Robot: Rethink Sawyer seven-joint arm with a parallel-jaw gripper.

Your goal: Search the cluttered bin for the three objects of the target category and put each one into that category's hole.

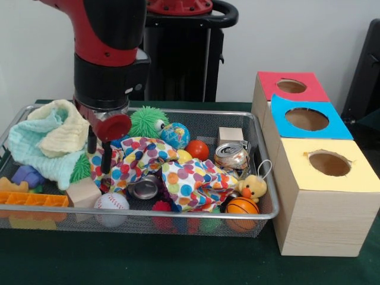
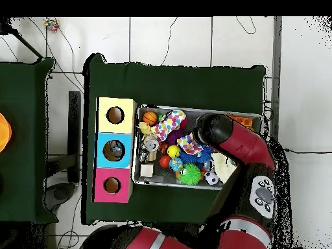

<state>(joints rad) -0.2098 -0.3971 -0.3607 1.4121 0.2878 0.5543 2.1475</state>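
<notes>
The silver wire-mesh bin (image 1: 265, 178) holds a jumble of toys, and it also shows in the overhead view (image 2: 137, 176). My gripper (image 1: 99, 153) hangs open in the bin's left part, its fingers (image 1: 106, 159) down at the left edge of a polka-dot cloth (image 1: 142, 155). It holds nothing. The blue-topped box's round hole (image 1: 307, 119) is the middle one of the three boxes to the right of the bin; it also shows in the overhead view (image 2: 113, 150). In the overhead view my arm (image 2: 217, 131) hides the gripper.
In the bin: a baseball (image 1: 111, 202), basketball (image 1: 241, 206), orange-red ball (image 1: 197, 149), globe ball (image 1: 174, 135), green spiky ball (image 1: 147, 122), two cans (image 1: 231, 155) (image 1: 144, 187), wooden cubes (image 1: 230, 136) (image 1: 83, 192), a duck (image 1: 254, 187), pale cloths (image 1: 50, 139). Red-topped (image 1: 291, 86) and yellow-topped (image 1: 329, 163) boxes flank the blue one.
</notes>
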